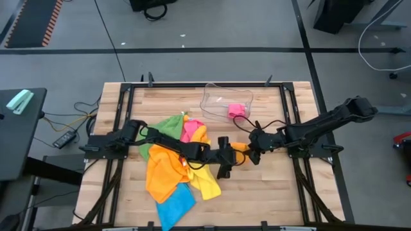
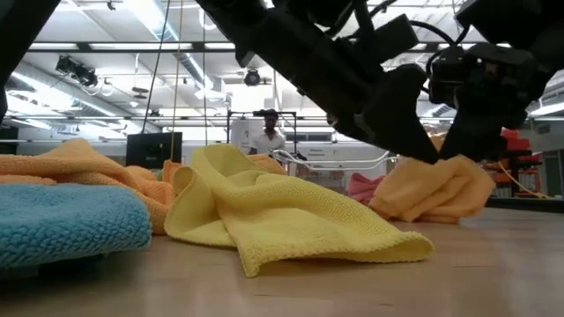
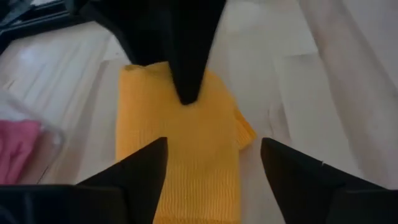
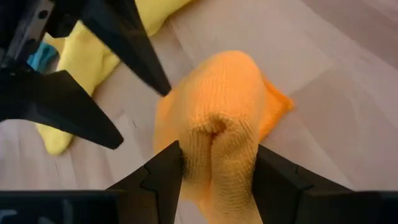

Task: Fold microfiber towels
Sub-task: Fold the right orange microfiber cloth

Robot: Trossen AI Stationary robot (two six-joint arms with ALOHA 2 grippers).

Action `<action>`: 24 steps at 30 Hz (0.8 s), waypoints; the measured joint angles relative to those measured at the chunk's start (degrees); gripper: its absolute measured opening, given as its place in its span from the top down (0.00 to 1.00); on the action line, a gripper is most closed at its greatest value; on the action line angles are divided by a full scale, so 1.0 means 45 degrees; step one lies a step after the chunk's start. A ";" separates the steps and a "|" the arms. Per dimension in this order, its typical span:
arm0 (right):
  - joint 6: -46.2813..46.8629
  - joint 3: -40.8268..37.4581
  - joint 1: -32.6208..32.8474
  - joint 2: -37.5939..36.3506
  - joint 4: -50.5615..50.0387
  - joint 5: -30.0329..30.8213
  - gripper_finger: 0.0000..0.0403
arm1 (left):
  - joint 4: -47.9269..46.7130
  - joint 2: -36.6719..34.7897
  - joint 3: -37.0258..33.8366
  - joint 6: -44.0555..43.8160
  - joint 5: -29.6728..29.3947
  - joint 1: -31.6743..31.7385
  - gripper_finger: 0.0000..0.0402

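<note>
Right hand (image 4: 211, 165) part open around small folded orange microfiber towel (image 4: 217, 112), frame centre; left hand (image 3: 214, 165) spread over it (just beside). Advice: press fold flat, align edges before release.

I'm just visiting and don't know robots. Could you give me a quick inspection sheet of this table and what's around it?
Surface: wooden table in a black frame.
Job's things: folded orange towel between the two arms; loose yellow towel, blue towel, a bigger orange towel, pink towel and green towel heaped on the left.
Clutter: clear plastic tray with a pink cloth inside.
Grippers: left gripper over the folded towel, jaws open; right gripper part open around the folded towel's bunched end.
Cables: black cables on the floor, left of the table.
Surroundings: a person far behind.
</note>
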 joint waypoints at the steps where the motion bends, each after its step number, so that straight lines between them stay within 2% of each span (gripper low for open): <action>1: 0.0036 0.0000 0.0001 0.0142 0.0191 0.0002 0.56 | 0.0024 0.0063 0.0005 -0.0133 -0.0216 -0.0002 0.32; 8: 0.0399 0.0000 0.0011 0.0159 0.0443 -0.0189 0.56 | 0.0711 0.0683 0.0016 -0.0377 -0.0387 0.0338 0.32; 13: 0.0581 0.0000 0.0004 -0.0049 0.0376 -0.0756 0.51 | 0.0604 0.0843 0.0002 -0.0401 -0.0329 0.0609 0.35; 16: 0.1142 0.0000 0.0006 -0.0233 -0.0112 -0.1316 0.47 | 0.0705 0.1027 0.0001 -0.0600 0.0162 0.0742 0.36; 21: 0.1747 0.0888 -0.0032 -0.0677 -0.3285 -0.2051 0.42 | 0.0883 0.1179 -0.0004 -0.0717 0.0200 0.0760 0.39; 24: 0.0900 0.1959 -0.0048 -0.0860 -0.5569 -0.2043 0.42 | 0.0895 0.1179 -0.0004 -0.0712 0.0200 0.0755 0.41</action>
